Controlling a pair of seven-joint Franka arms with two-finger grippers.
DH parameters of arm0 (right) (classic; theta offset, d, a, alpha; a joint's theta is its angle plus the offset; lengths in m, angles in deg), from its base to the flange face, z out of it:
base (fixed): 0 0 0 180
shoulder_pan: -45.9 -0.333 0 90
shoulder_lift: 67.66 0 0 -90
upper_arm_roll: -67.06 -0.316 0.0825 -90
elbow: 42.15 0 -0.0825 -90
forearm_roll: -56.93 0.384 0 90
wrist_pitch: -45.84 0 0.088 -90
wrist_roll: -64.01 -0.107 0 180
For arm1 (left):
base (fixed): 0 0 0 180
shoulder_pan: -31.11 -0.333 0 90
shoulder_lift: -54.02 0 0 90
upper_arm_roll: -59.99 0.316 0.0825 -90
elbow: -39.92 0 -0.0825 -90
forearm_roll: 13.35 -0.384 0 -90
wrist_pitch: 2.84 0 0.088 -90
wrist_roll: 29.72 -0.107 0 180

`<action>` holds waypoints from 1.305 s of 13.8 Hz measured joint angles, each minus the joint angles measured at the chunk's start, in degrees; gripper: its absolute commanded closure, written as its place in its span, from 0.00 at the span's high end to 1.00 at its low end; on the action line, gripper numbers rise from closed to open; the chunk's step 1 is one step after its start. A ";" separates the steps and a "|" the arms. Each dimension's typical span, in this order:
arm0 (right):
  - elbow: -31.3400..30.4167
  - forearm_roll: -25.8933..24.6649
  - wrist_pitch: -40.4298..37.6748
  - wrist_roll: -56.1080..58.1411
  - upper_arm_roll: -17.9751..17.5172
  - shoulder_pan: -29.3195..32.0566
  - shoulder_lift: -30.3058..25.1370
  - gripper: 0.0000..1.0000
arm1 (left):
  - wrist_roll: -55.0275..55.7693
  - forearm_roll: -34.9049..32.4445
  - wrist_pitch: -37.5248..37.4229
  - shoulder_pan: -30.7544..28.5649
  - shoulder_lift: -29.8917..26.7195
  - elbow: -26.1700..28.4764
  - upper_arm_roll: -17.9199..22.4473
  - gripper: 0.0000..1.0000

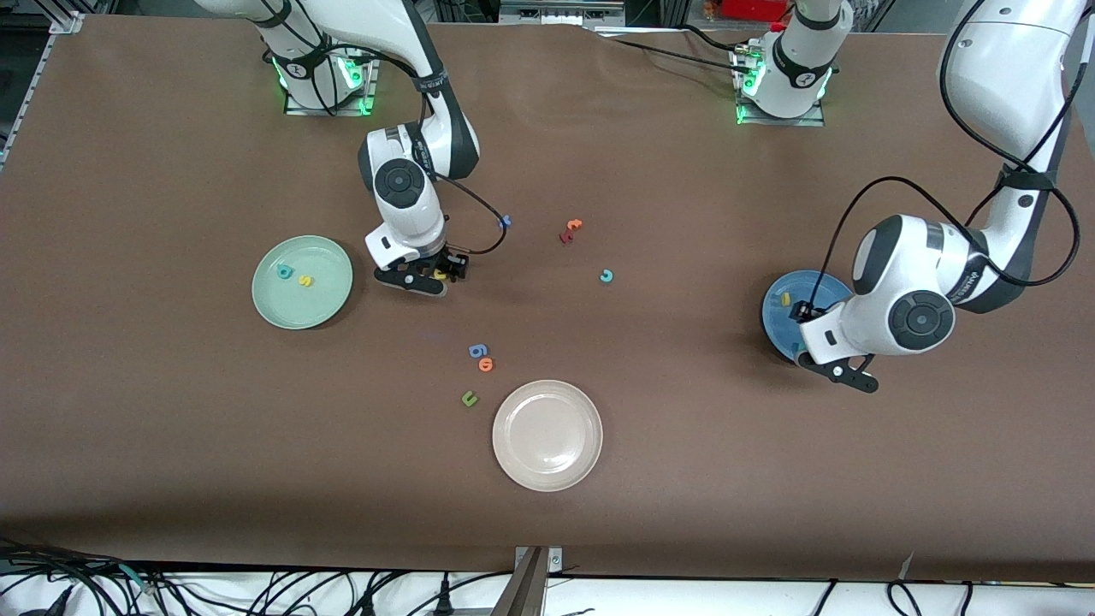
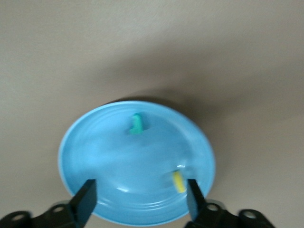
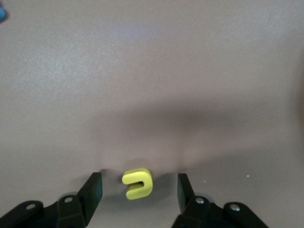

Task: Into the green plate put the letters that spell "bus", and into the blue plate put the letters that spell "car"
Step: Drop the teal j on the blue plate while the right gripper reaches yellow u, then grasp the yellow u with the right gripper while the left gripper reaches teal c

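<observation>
Beige plate (image 1: 547, 435) bare; both tools spread: left (image 2: 141, 198) over blue plate (image 2: 95, 156), right (image 3: 138, 191) straddling yellow "u" (image 3: 137, 183).

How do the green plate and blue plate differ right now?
The green plate holds a teal letter and a yellow letter, with nothing over it; the blue plate holds a yellow letter and a teal letter, with the left gripper over it, fingers apart. Both are round and shallow-rimmed.
</observation>
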 measured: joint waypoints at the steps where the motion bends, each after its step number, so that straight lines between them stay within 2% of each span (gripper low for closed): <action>1: 0.00 0.10 0.00 0.00 -0.16 0.00 0.05 0.69 | 5.50 1.77 0.41 0.99 0.00 -0.01 -1.07 1.00; 2: 0.00 0.11 0.01 0.01 -0.20 0.00 0.17 0.69 | 10.26 4.04 1.45 2.60 0.00 -0.04 -1.72 1.00; 4: 0.00 0.12 0.49 0.06 -0.20 0.01 0.55 0.60 | 18.73 9.05 3.95 6.60 -0.02 -0.17 -2.14 1.00; 8: 0.30 0.35 1.47 0.13 -0.27 -0.01 0.88 0.23 | 36.31 10.53 9.20 14.84 0.15 0.20 -2.36 1.00; 9: 0.47 0.44 1.49 0.13 -0.28 -0.01 0.87 0.17 | 39.08 10.53 9.84 16.81 0.34 0.36 -2.36 1.00; 11: 0.48 0.51 1.48 0.12 -0.27 0.00 0.85 0.15 | 43.97 10.53 11.48 19.80 0.77 0.82 -2.37 1.00; 15: 0.50 0.58 0.94 0.12 -0.01 -0.01 0.73 0.15 | 53.74 10.45 21.56 23.49 1.48 5.65 -2.29 0.99; 18: 1.08 0.65 -7.13 0.90 4.10 -0.05 -2.19 0.15 | 63.40 5.86 23.33 25.21 2.10 7.19 -2.16 0.98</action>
